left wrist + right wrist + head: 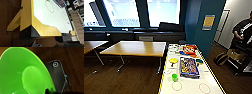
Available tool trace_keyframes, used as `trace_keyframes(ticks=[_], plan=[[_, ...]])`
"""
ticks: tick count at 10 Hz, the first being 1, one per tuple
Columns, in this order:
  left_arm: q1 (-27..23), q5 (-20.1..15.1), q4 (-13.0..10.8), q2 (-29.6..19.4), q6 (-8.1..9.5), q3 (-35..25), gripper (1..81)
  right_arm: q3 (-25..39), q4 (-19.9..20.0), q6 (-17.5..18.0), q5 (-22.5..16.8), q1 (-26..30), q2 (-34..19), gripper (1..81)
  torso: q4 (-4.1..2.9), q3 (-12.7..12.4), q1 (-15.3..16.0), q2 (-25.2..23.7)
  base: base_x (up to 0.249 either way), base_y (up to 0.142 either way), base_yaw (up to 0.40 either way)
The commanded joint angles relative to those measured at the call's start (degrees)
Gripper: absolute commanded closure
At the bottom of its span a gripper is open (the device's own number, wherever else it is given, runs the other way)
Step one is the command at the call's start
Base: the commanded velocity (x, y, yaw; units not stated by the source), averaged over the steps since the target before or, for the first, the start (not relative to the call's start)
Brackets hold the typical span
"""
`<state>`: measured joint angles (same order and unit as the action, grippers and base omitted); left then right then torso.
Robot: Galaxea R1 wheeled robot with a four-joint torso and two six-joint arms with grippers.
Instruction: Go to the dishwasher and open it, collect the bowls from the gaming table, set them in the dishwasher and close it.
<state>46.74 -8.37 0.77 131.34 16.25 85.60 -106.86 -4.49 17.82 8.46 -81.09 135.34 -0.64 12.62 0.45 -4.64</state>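
Lime green bowl (25, 75) glossy, shallow, yellow bowl (173, 60) on gaming table (189, 87)

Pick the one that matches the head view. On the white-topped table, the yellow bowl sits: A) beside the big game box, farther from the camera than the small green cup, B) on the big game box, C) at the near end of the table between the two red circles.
A: the yellow bowl rests on the white table next to the big game box, beyond the small green cup.

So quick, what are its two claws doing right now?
Left: cannot be told.
Right: closed on the lime green plastic bowl, gripped at its rim.
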Motion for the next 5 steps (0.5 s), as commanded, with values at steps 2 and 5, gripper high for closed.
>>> trace_keyframes(ticks=[2, 5], plan=[[-16.1, -7.1, 8.6, -2.7, -0.08, -1.2, 1.0, 0.1, -1.0, -0.1, -5.5, 4.4, -0.9, 81.1, 0.0, 0.0, 0.0, 0.0, 0.0, 0.0, 0.0], [-22.5, -7.8, 14.9, -2.1, -0.08, 1.3, 1.0, -1.7, -0.8, 0.0, -7.8, 6.0, 1.5, 81.1, 0.0, 0.0, 0.0, 0.0, 0.0, 0.0, 0.0]])
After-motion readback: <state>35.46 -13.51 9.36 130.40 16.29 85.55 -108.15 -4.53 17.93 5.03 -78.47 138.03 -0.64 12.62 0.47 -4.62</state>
